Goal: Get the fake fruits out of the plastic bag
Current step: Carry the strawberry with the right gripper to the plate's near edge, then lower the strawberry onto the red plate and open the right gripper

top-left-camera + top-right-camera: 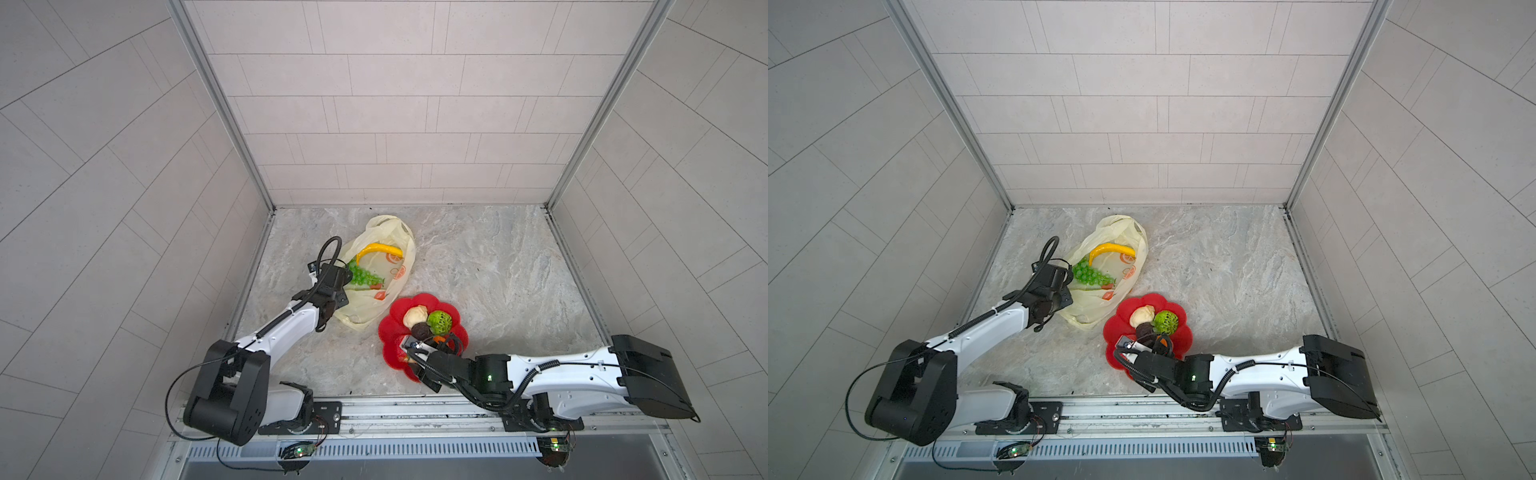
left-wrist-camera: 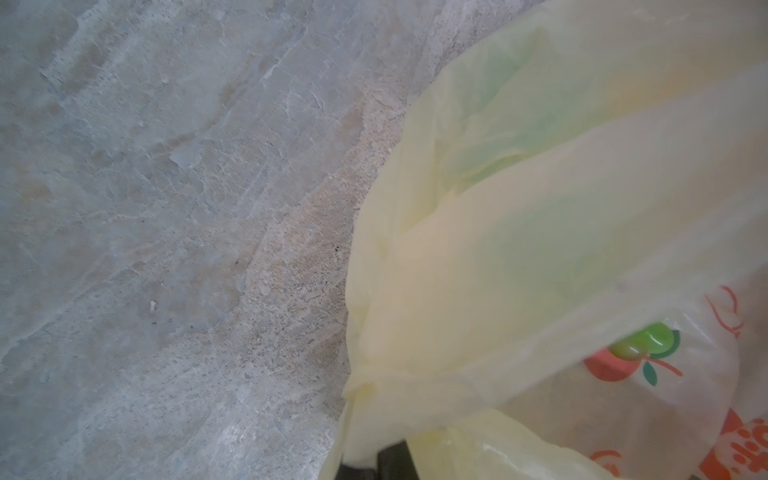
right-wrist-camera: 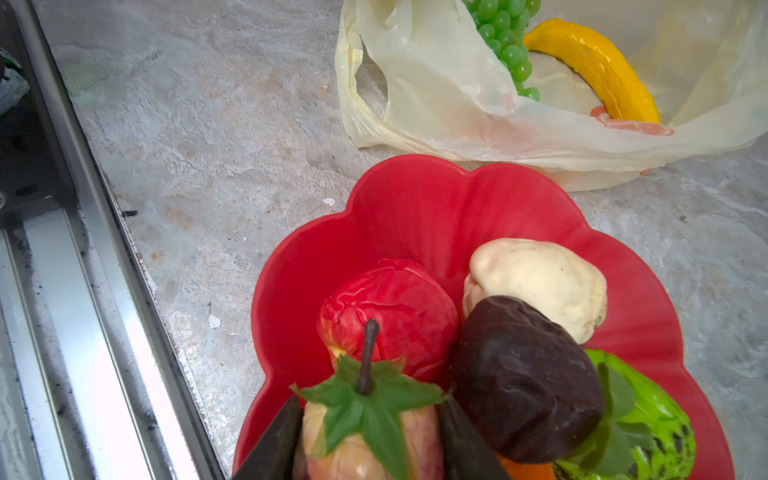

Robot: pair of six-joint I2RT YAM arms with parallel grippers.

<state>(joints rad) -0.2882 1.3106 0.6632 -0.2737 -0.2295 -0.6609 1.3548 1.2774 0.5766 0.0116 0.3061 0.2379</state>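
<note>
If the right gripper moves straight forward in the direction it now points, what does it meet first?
Probably the red fruit on the red plate, lying just ahead of the right gripper and the leafy fruit it holds; height is unclear.

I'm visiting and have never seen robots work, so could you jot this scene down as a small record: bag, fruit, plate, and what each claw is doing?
Bag: plastic bag lying on the table
Inside bag: yellow banana, green grape bunch
Plate: red flower-shaped plate, beside the bag
On plate: cream fruit, dark brown fruit, green netted fruit, red fruit
Left gripper: shut on a bunched part of the bag
Right gripper: above the plate, closed on a leafy-topped fruit
</note>
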